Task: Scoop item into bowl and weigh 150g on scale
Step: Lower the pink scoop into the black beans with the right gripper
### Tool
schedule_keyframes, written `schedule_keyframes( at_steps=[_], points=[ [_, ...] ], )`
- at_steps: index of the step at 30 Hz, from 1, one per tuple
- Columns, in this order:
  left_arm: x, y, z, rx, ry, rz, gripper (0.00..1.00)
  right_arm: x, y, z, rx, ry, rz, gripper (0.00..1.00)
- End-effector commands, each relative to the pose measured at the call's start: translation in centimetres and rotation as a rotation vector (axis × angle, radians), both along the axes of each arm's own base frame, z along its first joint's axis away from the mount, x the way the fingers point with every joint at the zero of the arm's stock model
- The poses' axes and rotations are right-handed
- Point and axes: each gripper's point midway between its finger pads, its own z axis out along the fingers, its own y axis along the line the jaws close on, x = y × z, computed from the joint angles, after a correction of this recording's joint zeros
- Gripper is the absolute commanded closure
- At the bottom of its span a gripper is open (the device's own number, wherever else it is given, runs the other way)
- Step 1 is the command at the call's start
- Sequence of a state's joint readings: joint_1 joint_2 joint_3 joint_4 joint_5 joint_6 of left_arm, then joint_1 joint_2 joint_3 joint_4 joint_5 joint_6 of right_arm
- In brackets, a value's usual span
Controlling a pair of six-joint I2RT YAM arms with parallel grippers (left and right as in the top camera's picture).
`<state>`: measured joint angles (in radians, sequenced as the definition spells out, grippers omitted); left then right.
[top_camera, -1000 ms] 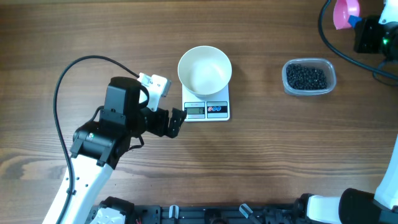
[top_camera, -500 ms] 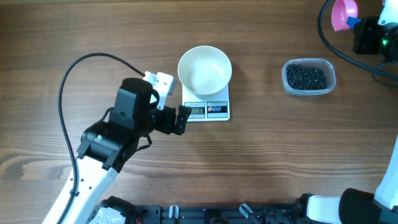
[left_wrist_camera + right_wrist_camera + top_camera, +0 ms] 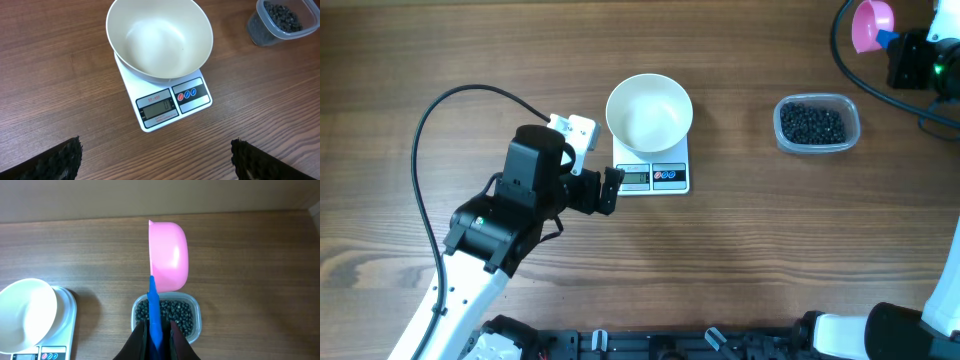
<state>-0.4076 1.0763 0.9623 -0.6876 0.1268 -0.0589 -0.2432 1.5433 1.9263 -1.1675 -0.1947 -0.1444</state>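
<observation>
From above, the white bowl (image 3: 649,112) sits on the kitchen scale (image 3: 653,176) at the middle of the counter (image 3: 770,250). The bowl covers the scale's far part, and its display shows at the near edge. The left gripper (image 3: 609,191) hovers just left of the scale, spread wide and holding nothing. Well to the right, the black beans (image 3: 812,123) lie in a clear tub (image 3: 850,135). At the far right corner the right gripper (image 3: 905,50) holds a pink scoop (image 3: 873,22).

From the left wrist, the two black fingers (image 3: 55,161) stand wide apart at the near corners. The bowl and scale sit between and beyond them, with the bowl empty. The tub of beans shows at the far right.

From the right wrist, the fingers (image 3: 141,341) are pressed together on the scoop's blue handle (image 3: 155,307). The pink cup is turned on its side above the tub of beans. The bowl and scale lie to the left.
</observation>
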Motion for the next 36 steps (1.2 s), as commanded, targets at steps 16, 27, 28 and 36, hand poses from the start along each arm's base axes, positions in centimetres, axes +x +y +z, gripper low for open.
schedule_keyframes(
  at_steps=[16, 27, 28, 36],
  points=[
    [-0.1, 0.2, -0.3, 0.01, 0.016, 0.012, 0.0, -0.2, -0.6, -4.6, 0.005, 0.167, -0.013, 0.96],
    [-0.1, 0.2, -0.3, 0.01, 0.016, 0.012, 0.0, -1.2, -2.0, -14.1, 0.016, 0.52, -0.083, 0.96],
    [-0.1, 0.2, -0.3, 0.01, 0.016, 0.012, 0.0, -1.3, -2.0, -14.7, 0.018, 0.53, -0.083, 0.96],
    [-0.1, 0.2, -0.3, 0.01, 0.016, 0.012, 0.0, 0.4, -2.9, -17.3, -0.019, 0.492, -0.122, 0.96]
  ],
)
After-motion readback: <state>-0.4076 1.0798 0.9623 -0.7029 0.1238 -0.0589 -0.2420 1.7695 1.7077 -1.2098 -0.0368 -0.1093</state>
